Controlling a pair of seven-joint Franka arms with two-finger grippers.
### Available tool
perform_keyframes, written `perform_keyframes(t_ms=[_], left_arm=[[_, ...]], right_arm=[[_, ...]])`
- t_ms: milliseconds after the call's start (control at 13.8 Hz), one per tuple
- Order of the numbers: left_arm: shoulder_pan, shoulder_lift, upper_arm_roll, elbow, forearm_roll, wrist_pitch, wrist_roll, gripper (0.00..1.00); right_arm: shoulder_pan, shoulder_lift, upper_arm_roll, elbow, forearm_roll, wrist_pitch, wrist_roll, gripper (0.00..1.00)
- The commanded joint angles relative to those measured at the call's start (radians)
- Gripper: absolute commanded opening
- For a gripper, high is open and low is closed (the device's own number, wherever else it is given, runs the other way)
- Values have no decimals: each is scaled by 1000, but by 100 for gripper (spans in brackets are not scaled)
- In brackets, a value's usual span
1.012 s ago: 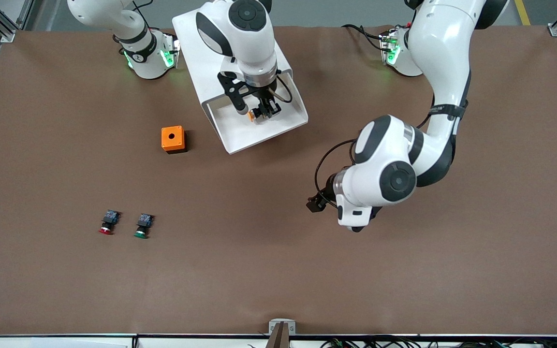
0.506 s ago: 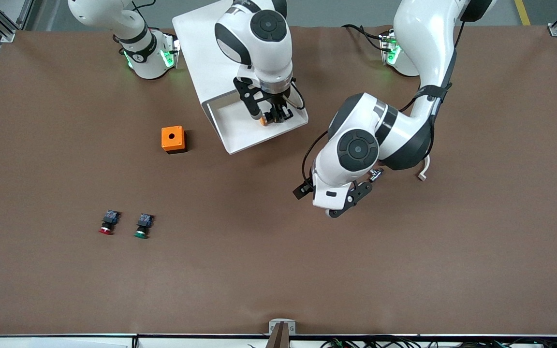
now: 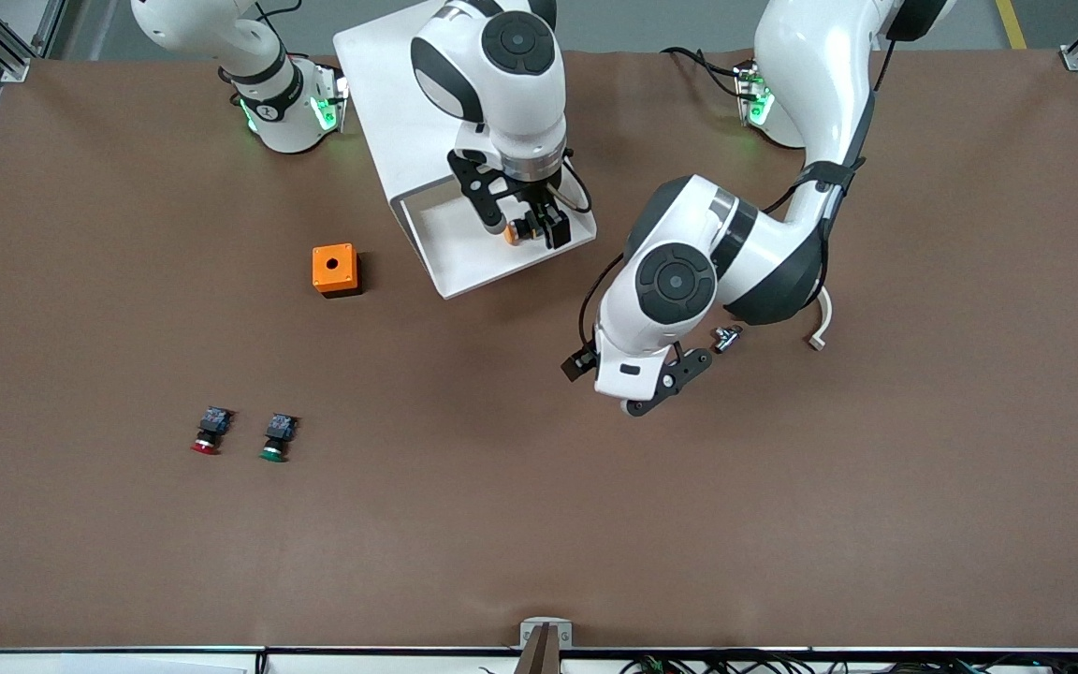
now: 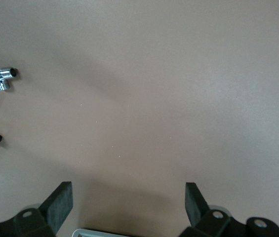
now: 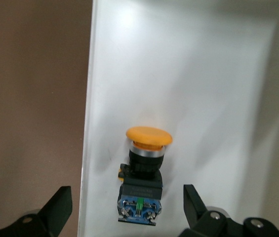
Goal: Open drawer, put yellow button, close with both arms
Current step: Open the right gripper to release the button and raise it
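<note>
The cabinet point(image 3: 389, 103) is partly hidden by the right arm; the right end effector point(image 3: 530, 227), fingers spread, hangs over the yellow button point(image 5: 146, 168) in the drawer point(image 3: 464, 257); the left end effector point(image 3: 656, 393), also spread, is over the bare counter point(image 3: 782, 515) at 4 o'clock from the drawer.

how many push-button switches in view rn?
3. The yellow button lies in the open drawer, under the open right gripper. The red button and green button sit side by side on the table, nearer the front camera. None seem hidden.

Glossy white arms point(image 3: 782, 253), black bands, cables
</note>
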Motion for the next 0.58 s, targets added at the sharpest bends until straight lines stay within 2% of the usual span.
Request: perform_keyframes(t_ms=[0,361,506], left_arm=[[-24,-17,12,-23,25,24,15,100],[-70,-17,4,-52,68,68,12,100],[-91,-18,-2,-66,67,70,12,100]], right_arm=[[-39,7,4,55,-9,-71,-168,100],[-153,-7,-2,158,-10,-296,-539,100],[-238,-29,-1,184,-3,-393,-713,100]])
